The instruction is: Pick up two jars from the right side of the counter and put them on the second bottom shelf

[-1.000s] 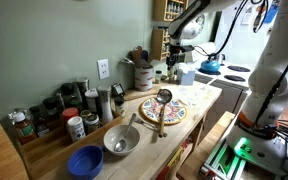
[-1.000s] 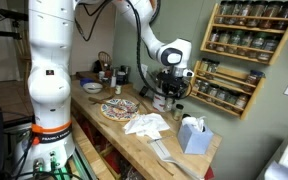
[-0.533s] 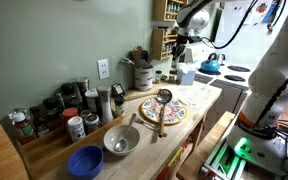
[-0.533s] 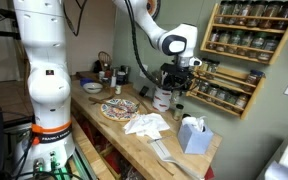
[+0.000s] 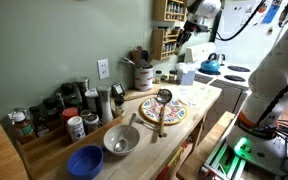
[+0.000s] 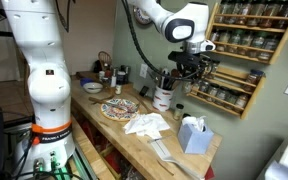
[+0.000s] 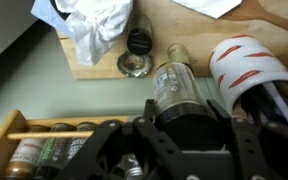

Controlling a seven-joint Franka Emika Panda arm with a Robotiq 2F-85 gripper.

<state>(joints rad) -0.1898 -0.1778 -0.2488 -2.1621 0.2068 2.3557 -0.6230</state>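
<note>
We see the gripper [image 6: 190, 68] up in the air over the end of the counter [image 6: 134, 128] that is by the wall. It hangs right in front of the brown spice rack [image 6: 236, 55]. In the wrist view, its two fingers [image 7: 147, 130] pinch a glass jar [image 7: 174, 82] from both sides, so the jar is held and does not rest on the counter. The second bottom shelf [image 6: 239, 80] has a row of little dark jars on it. The gripper is near one end of that shelf, but we cannot tell if the jar touches the wood. Down on the counter, two small jars stand just beside each other, one with a dark lid [image 7: 139, 42] and one with a silver lid [image 7: 134, 66]. A crumpled white cloth [image 7: 99, 25] lies next to them. A white pot with red stripes [image 7: 246, 68] stands near the rack. A painted plate [image 6: 119, 108] sits in the middle of the counter. A tissue box [image 6: 192, 135] stands close to the counter's back edge.
</note>
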